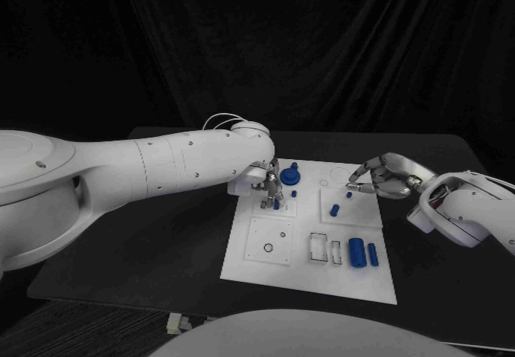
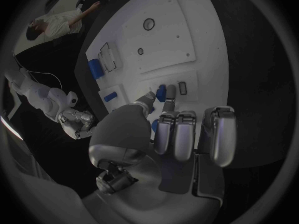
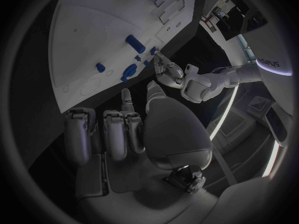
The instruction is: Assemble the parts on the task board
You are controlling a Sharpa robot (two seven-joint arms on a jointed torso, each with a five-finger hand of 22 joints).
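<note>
The white task board (image 1: 311, 256) lies in the middle of the black table. My left hand (image 1: 269, 186) hovers over its far left part and pinches a small blue peg (image 1: 277, 201) between thumb and a finger; the left wrist view shows the peg (image 2: 161, 93) just above a slot in the board (image 2: 181, 30). My right hand (image 1: 381, 178) sits at the board's far right corner, fingers curled in with nothing in them. A blue knob (image 1: 294, 177), a short blue piece (image 1: 335, 210) and two blue cylinders (image 1: 363, 253) rest on the board.
Empty rectangular slots (image 1: 318, 248) lie beside the cylinders, and a square plate with small holes (image 1: 269, 244) is at the board's near left. Bare black table (image 1: 161, 245) surrounds the board. The right wrist view shows the board (image 3: 93, 40) and my left hand (image 3: 168, 72) beyond it.
</note>
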